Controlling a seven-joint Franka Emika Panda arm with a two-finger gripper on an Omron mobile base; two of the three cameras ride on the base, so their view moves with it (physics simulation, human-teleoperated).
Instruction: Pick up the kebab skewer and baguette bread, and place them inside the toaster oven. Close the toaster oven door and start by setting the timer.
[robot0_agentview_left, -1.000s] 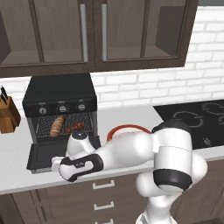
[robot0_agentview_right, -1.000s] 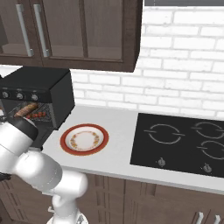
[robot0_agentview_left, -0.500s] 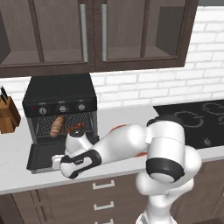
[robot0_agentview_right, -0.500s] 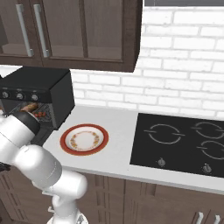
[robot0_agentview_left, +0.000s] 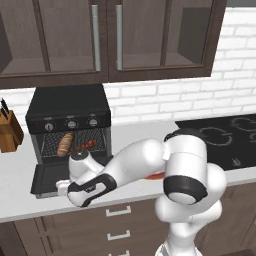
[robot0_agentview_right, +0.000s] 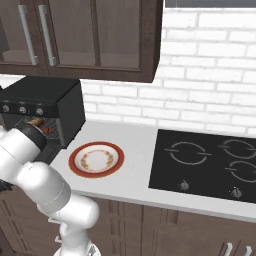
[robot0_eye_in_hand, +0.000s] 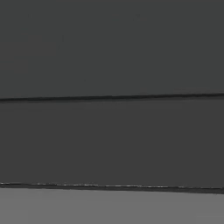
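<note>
- Far left in left base view: wooden knife block (robot0_agentview_left: 9, 132) on the counter (robot0_agentview_left: 130, 137), beside the oven, not touching.
- toaster oven (robot0_agentview_left: 68, 107) next: black box, 3 knobs in a row under its top edge, cavity exposed with wire rack visible.
- baguette bread (robot0_agentview_left: 64, 144) lies on the rack, left half of the cavity, tilted with its upper end toward the knobs.
- kebab skewer (robot0_agentview_left: 85, 146) just right of the loaf on the same rack; contact between the 2 can't be judged.
- toaster oven door (robot0_agentview_left: 46, 178) is dropped flat, sticking out toward the counter edge.
- gripper (robot0_agentview_left: 61, 188) sits low at the door's front edge; wrist and forearm cover the door's right part. Fingers not resolvable in either base view; jaws spread full wide, nothing in them.
- Hand view: flat dark surface with 2 thin lines across it, very close; can't tell which surface.
- Right base view: oven (robot0_agentview_right: 42, 106) at left, arm in front of its opening, a bit of loaf (robot0_agentview_right: 36, 121) peeking above the arm.
- Right of the oven: red-rimmed plate (robot0_agentview_right: 74, 158), nothing on it, well apart from the black cooktop (robot0_agentview_right: 210, 162) at far right.
- Dark wall cabinets (robot0_agentview_left: 110, 35) above; white brick wall behind.
</note>
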